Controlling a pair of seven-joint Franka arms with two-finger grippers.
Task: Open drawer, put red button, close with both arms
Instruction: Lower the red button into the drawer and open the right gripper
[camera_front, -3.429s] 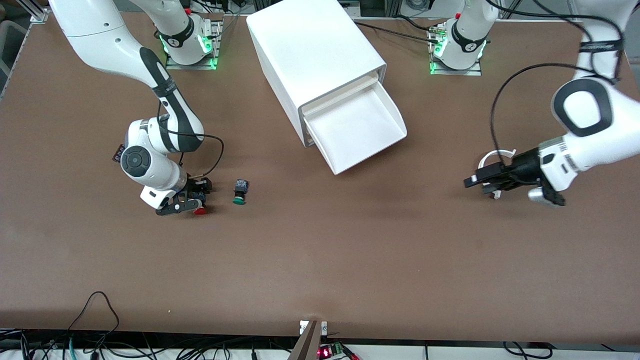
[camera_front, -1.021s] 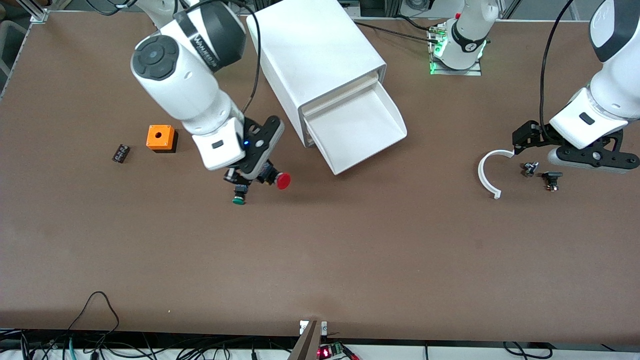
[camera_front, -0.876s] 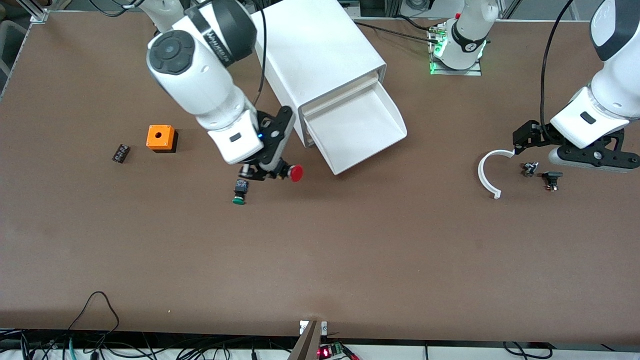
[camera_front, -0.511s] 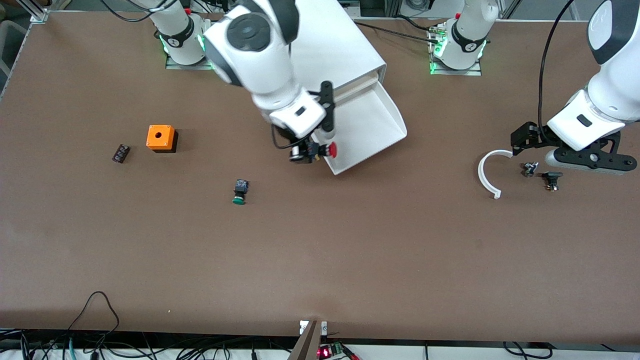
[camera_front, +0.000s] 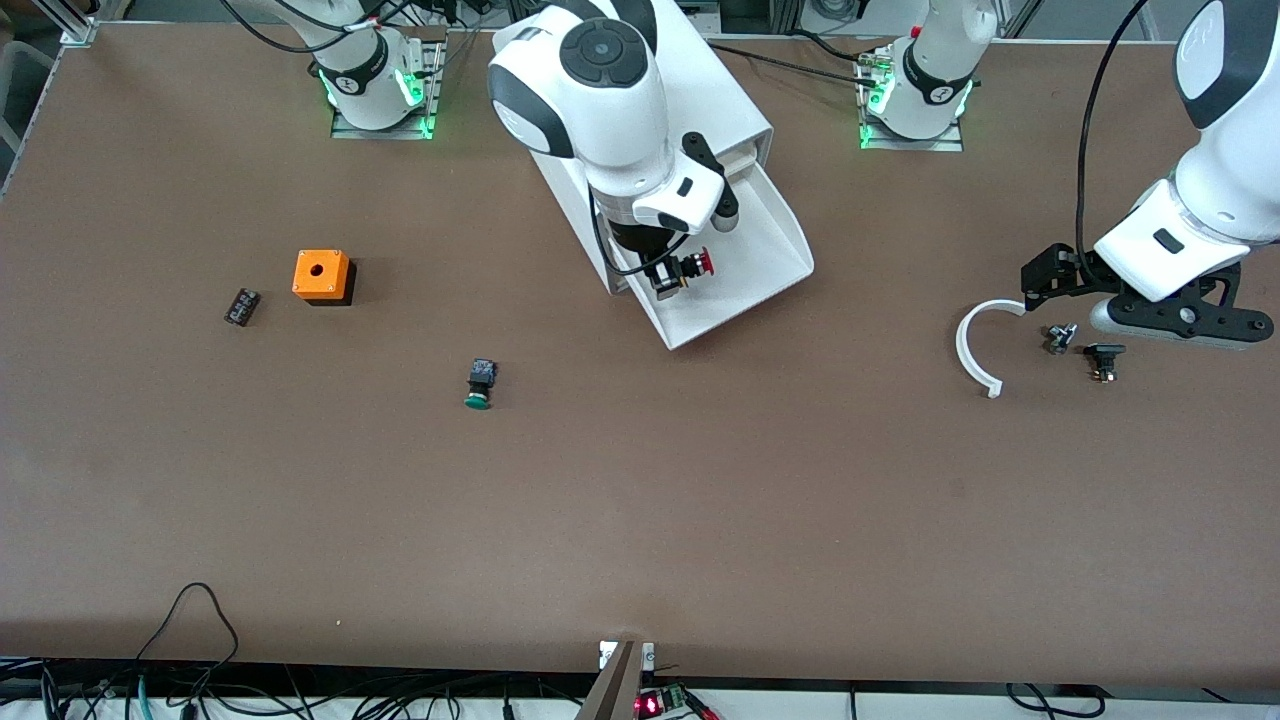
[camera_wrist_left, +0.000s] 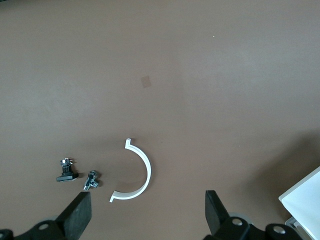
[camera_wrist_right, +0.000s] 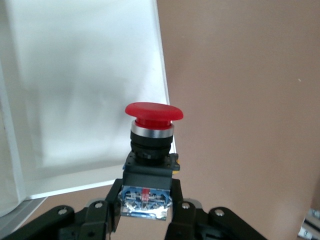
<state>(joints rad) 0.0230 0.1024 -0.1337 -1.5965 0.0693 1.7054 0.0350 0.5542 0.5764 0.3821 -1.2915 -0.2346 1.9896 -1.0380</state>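
The drawer (camera_front: 760, 270) stands pulled out of the white cabinet (camera_front: 620, 100), a shallow white tray; it also shows in the right wrist view (camera_wrist_right: 75, 75). My right gripper (camera_front: 672, 272) is over the open drawer and is shut on the red button (camera_front: 695, 265), held by its black body with the red cap pointing out. In the right wrist view the red button (camera_wrist_right: 152, 130) sits between the fingers (camera_wrist_right: 107, 212). My left gripper (camera_front: 1150, 310) is open and empty, waiting above the table at the left arm's end.
A green-capped button (camera_front: 480, 383), an orange box with a hole (camera_front: 321, 275) and a small black part (camera_front: 241, 306) lie toward the right arm's end. A white curved piece (camera_front: 975, 345) and two small metal parts (camera_front: 1085, 345) lie under the left gripper.
My right gripper has lifted the red button off the table and carried it from beside the green button to over the open drawer. The left arm has drawn back and stays still.
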